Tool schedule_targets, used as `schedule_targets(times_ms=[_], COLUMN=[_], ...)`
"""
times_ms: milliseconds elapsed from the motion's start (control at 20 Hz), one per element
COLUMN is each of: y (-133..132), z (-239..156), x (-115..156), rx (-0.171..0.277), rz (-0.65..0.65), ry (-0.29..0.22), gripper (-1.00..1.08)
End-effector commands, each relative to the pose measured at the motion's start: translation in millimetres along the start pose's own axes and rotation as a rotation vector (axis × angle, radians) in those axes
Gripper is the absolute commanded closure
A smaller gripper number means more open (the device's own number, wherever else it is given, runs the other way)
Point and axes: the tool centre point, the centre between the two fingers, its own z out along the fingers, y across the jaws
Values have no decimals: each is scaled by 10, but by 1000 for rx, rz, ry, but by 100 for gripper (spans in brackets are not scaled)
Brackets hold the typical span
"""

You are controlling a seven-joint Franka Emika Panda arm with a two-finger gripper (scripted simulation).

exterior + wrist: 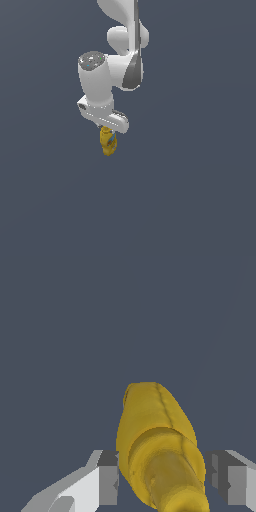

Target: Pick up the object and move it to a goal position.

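Observation:
The object, a small yellow squeeze bottle, hangs just under the white arm's hand in the exterior view. In the wrist view the yellow bottle fills the space between the two fingers, its nozzle cap end nearest the camera and its body pointing away. My gripper is shut on the bottle, with a grey pad pressed to each side. In the exterior view the gripper is mostly hidden behind the hand and the bottle. No label shows from either view.
A plain dark grey-blue surface fills the background in both views. The white arm reaches down from the top of the exterior view.

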Motion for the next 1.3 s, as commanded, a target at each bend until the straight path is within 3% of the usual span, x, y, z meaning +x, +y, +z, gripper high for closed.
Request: schedule_targets(times_ms=[0,700,950,1250], y=[-3,-22,-68,-141], z=[6,-44,-151,-368], x=[2,63,198,440], rx=[0,1,3,5], rz=[0,17,54,125], ry=[0,23,73,166], gripper=[108,108,108,108])
